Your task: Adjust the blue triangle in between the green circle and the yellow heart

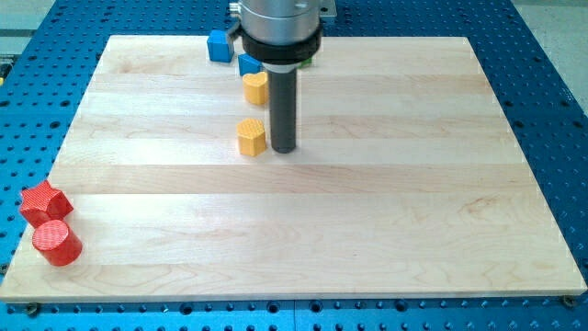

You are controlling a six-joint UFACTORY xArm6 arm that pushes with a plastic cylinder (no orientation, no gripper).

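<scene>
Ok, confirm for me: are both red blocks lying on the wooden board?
Yes: the red star and the red cylinder lie on the wooden board, at its bottom-left edge.

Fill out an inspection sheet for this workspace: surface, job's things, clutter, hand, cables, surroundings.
Surface: pale wooden board, flat, on a blue perforated table.
Job's things: blue triangle block at the view's top, partly behind the arm; yellow heart block just below it. A sliver of green shows at the arm housing's right; its shape cannot be told.
Clutter: yellow hexagonal block; blue block at the top edge; red star block and red cylinder block at the bottom left edge.
Hand: none; my tip rests just right of the yellow hexagonal block.
Cables: nothing seen.
Surroundings: nothing seen beyond the table.
</scene>
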